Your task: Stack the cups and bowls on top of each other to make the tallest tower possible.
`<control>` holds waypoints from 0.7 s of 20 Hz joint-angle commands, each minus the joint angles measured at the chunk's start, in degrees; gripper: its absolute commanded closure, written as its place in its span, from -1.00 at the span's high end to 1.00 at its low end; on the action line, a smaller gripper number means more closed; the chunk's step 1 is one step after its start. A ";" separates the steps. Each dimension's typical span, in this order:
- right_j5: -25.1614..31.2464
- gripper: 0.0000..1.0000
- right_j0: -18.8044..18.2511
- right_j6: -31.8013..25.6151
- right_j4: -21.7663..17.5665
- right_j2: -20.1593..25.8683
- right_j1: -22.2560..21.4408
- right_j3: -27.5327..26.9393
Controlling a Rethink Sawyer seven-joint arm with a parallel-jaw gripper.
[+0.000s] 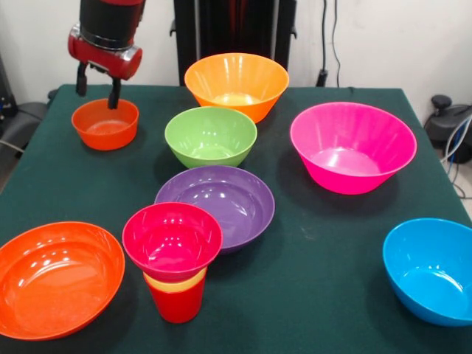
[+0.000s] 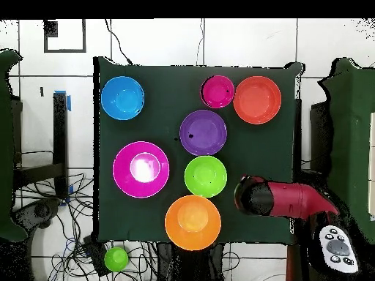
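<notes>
The gripper [image 1: 96, 87] hangs with its fingers spread and empty over the small orange bowl [image 1: 105, 124] near the table's [image 1: 310, 243] far corner, likely to add it to the tower [image 1: 172, 259] by the opposite edge.

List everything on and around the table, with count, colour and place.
tower: one, red cup at the base, yellow cup in it, crimson-pink bowl on top; front edge, left of centre.
purple bowl: one, mid-table, just behind the tower.
green bowl: one, behind the purple bowl.
light orange bowl: one, large, far edge, centre.
magenta-pink bowl: one, large, right of the green bowl.
blue bowl: one, front right corner.
orange-red bowl: one, wide, front left corner.
small orange bowl: one, far left.
small green thing: one, off the table; overhead view only.
pincer: one, red and black, open, over the small orange bowl.
</notes>
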 commanded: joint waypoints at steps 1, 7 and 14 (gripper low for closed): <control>3.22 1.00 0.89 -2.26 2.65 9.31 1.71 2.09; 2.18 1.00 1.30 -0.58 3.00 10.14 1.90 3.17; 0.44 1.00 1.45 0.84 1.91 9.38 3.45 2.20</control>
